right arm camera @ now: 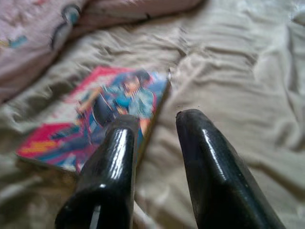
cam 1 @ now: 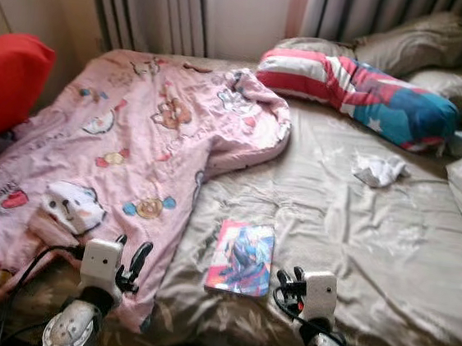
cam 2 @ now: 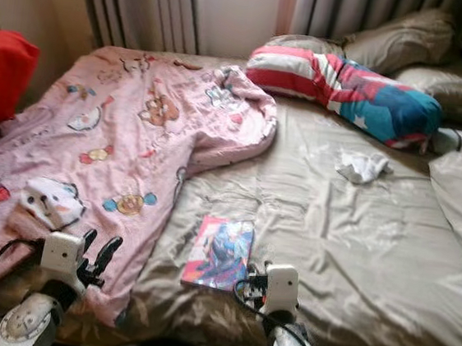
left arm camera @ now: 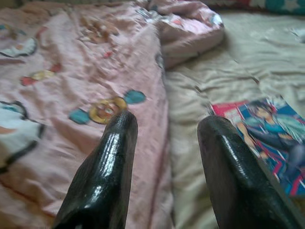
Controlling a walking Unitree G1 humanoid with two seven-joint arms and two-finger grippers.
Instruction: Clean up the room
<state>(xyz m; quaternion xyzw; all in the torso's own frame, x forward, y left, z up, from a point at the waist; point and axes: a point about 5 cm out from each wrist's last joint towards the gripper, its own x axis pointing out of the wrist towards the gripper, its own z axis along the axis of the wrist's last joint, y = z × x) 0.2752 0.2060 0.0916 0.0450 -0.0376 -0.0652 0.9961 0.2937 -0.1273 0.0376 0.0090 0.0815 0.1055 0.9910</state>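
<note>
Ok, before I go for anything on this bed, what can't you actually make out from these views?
- Book: cover picture shows, title too blurred to read in the wrist views; underside hidden.
- White crumpled thing: too small and soft in the head views to tell cloth from paper.
- Pink blanket: hides whatever lies beneath it.
- Red cushion: cut off by the left edge.
- Grey pillows: partly hidden behind the striped star pillow.

Bed [cam 1: 357,236] with book [cam 1: 242,258], quilt [cam 1: 125,154]
</note>
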